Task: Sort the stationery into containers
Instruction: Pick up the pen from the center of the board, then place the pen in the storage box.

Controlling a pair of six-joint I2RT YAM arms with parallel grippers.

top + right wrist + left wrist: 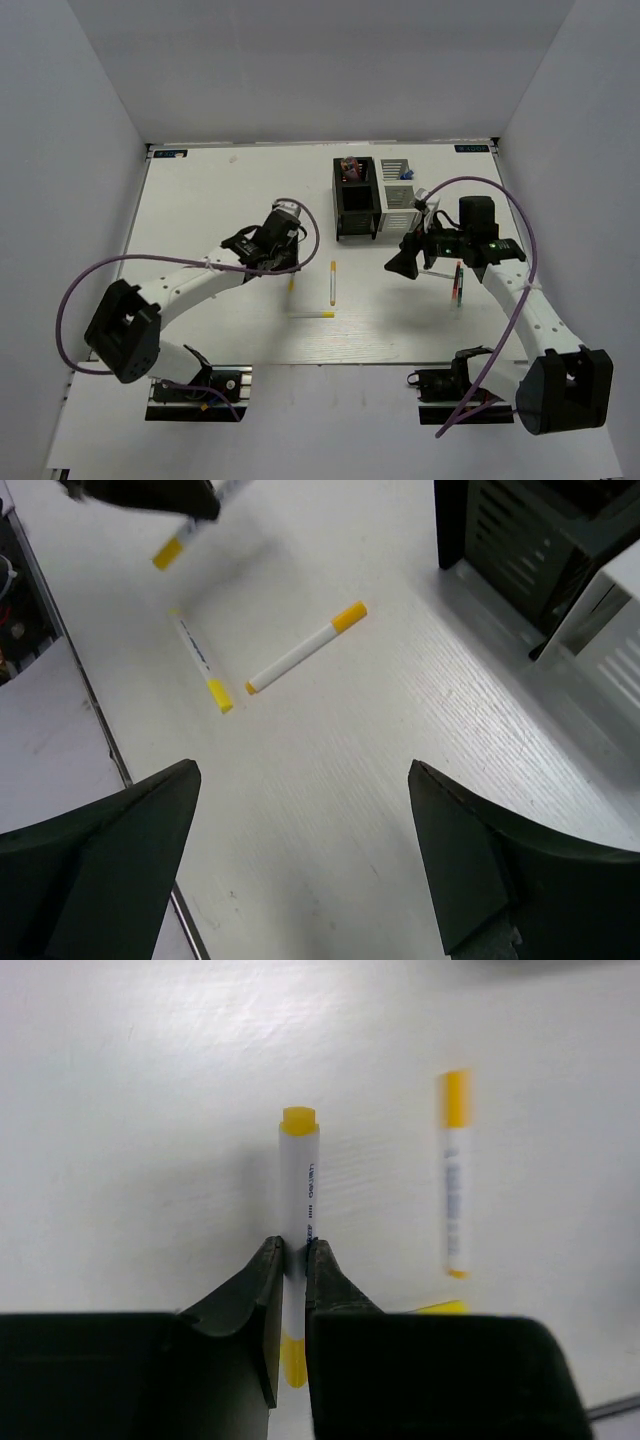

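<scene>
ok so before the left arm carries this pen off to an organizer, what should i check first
1. Grip: left gripper is shut on the white pen, mid-barrel: ok.
2. Lift: in the right wrist view the pen's shadow lies apart from it, so it looks raised: ok.
3. Strays: two loose pens lie flat, apart from the held one: ok.
4. Space: right gripper is open and empty but hovers just in front of the white organizer: not ok for a drop there.
5. Room: the black organizer is too dark inside to judge: cannot tell.
</scene>
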